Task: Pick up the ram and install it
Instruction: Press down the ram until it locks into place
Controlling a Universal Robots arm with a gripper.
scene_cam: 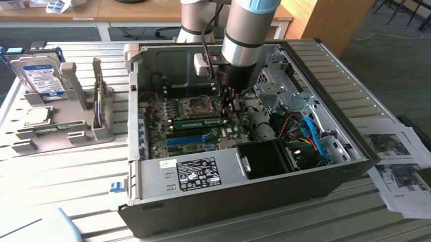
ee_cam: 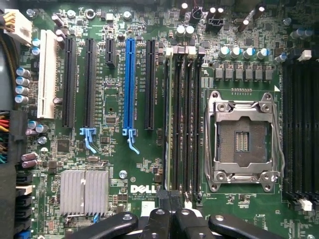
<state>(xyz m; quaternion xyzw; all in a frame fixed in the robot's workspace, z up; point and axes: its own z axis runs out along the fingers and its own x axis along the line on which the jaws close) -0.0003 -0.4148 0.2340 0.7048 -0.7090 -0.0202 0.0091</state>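
One ram stick stood in a memory slot

One arm reached down into the open computer case (scene_cam: 350, 151) in the middle of the exterior frame. The gripper (scene_cam: 227, 112) (ee_cam: 169, 206) was low over the motherboard (scene_cam: 158, 143). Its fingers (ee_cam: 158, 219) were narrow, almost together. They stood at the end of the ram (scene_cam: 199, 122) (ee_cam: 169, 124), but I could not tell if they pinched it. The ram stood on its edge along a memory slot, between the processor socket (scene_cam: 200, 105) (ee_cam: 242, 139) and the blue slot (scene_cam: 185, 139) (ee_cam: 129, 84). In the exterior view it lay just under the socket, and the gripper was at its right end.
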